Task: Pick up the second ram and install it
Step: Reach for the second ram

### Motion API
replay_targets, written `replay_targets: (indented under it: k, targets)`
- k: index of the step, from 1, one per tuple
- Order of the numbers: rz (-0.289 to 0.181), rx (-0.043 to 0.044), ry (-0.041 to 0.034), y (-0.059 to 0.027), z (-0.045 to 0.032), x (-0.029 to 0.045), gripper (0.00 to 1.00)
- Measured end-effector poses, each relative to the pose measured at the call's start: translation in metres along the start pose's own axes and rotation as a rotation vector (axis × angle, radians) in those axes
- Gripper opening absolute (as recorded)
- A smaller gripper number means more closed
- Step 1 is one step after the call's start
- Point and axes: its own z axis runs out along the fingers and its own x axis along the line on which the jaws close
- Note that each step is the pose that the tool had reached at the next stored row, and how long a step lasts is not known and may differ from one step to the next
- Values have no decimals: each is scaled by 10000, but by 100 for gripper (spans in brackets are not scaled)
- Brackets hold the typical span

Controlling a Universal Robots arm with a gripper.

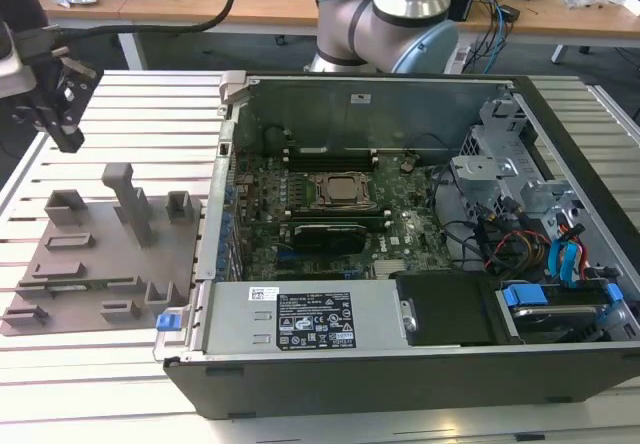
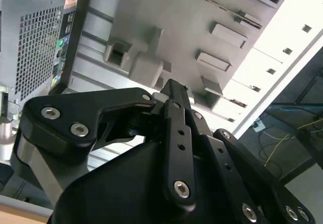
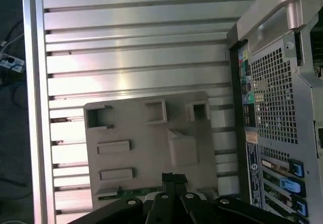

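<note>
The second ram (image 3: 135, 191) is a thin green stick lying along one edge of the grey plastic plate (image 3: 141, 133). In the exterior view the second ram (image 1: 88, 284) shows as a dark strip near the plate's front edge. My black gripper (image 1: 66, 140) hangs in the air at the exterior view's far left, above and behind the plate (image 1: 100, 264). In the first wrist view my gripper (image 3: 174, 176) has its fingertips pressed together with nothing between them, close to the stick in the picture. The second wrist view shows the gripper (image 2: 174, 89) the same way.
An open computer case (image 1: 400, 364) takes up the exterior view's middle and right, with the motherboard (image 1: 330, 204) and CPU socket (image 1: 340, 190) inside. The case's perforated rear panel (image 3: 275, 98) stands right beside the plate. Upright grey blocks (image 1: 128, 199) rise from the plate. The slatted table (image 3: 131, 37) lies beneath.
</note>
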Motion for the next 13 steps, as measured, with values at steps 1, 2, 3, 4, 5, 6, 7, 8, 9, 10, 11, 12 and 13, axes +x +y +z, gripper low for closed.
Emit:
replay_targets:
  k: [1, 2, 3, 4, 5, 6, 7, 8, 9, 10, 11, 12, 13]
  targets:
    - [-1, 0, 0, -19, 1, 71, 10]
    - [-2, 0, -1, -35, 3, 132, 10]
    - [0, 0, 0, -46, 4, 174, 10]
    - [-1, 1, 1, -54, 4, 204, 10]
    - [-1, 0, 0, -68, 7, 256, 10]
    - [1, 0, 0, -82, 9, 314, 10]
    - [0, 0, -1, -102, 13, 386, 10]
    - [0, 0, 0, -113, 15, 424, 10]
    - [-1, 0, 0, -133, 18, 487, 10]
    - [-1, 0, 0, -152, 21, 550, 10]
    - [-1, 0, -1, -169, 26, 601, 10]
    - [-1, 0, 0, -184, 30, 641, 10]
    - [0, 0, 0, -195, 33, 664, 10]
